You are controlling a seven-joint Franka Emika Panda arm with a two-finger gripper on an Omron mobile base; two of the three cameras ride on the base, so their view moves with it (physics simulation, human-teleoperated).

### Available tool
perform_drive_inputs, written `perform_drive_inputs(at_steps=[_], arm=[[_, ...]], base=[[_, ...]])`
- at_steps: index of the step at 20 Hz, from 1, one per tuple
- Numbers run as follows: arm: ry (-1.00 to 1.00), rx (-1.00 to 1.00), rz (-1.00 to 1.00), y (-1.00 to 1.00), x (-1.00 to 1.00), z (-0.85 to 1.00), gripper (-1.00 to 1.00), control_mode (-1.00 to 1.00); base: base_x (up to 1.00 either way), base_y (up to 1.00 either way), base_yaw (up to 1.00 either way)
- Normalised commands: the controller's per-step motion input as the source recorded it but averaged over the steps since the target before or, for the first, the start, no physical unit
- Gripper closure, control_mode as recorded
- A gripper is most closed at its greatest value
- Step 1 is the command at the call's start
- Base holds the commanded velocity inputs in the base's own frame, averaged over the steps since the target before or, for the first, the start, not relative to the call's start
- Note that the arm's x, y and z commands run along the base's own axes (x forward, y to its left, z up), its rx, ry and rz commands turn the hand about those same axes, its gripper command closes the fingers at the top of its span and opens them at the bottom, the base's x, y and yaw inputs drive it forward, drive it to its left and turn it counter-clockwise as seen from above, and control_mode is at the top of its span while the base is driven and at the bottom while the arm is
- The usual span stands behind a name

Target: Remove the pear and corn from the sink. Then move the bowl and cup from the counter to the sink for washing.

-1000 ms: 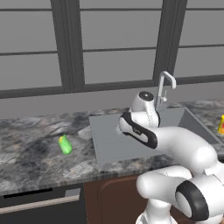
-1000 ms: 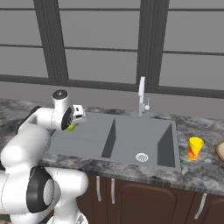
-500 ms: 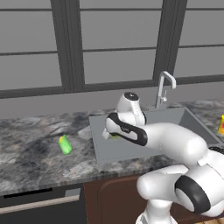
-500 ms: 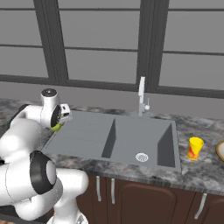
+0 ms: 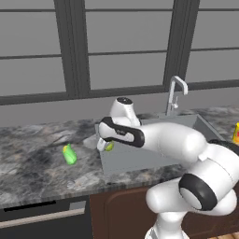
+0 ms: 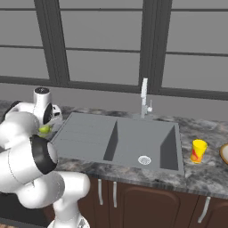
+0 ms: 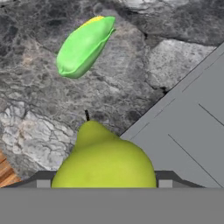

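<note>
We saw the pincer [image 5: 103,144] clamped on the pear [image 7: 105,162] (stem forward) above the sink [image 5: 140,156] edge; the corn [image 7: 85,46] lay on the counter [image 7: 39,100] beyond it.

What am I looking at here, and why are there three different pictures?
A white robot arm works at a simulated kitchen counter. Two pictures come from cameras riding behind the arm, on its left and right; the third looks out from its hand. The gripper, the two-fingered hand, holds the yellow-green pear above the sink edge, at the counter. The green corn already lies on the counter. The yellow cup stands to the right of the sink, with the bowl at the picture's edge beyond it.
</note>
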Motion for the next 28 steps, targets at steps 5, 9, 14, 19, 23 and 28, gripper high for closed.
perform_drive_inputs(at_steps=[5,9,14,19,23,28], arm=[[0.07,0.0,0.1,0.39,-0.04,-0.15,1.0,-1.0],[0.01,0.0,0.09,0.3,-0.06,-0.18,1.0,-1.0],[0.0,0.0,0.04,0.24,-0.07,-0.27,1.0,-1.0],[0.0,0.0,0.0,0.23,-0.01,-0.31,1.0,-1.0],[0.0,0.0,0.0,0.24,0.0,-0.32,1.0,-1.0],[0.0,0.0,0.0,0.22,0.05,-0.31,1.0,-1.0]], base=[[0.0,0.0,0.0],[0.0,0.0,0.0],[0.0,0.0,0.0],[0.0,0.0,0.0],[0.0,0.0,0.0],[0.0,0.0,0.0]])
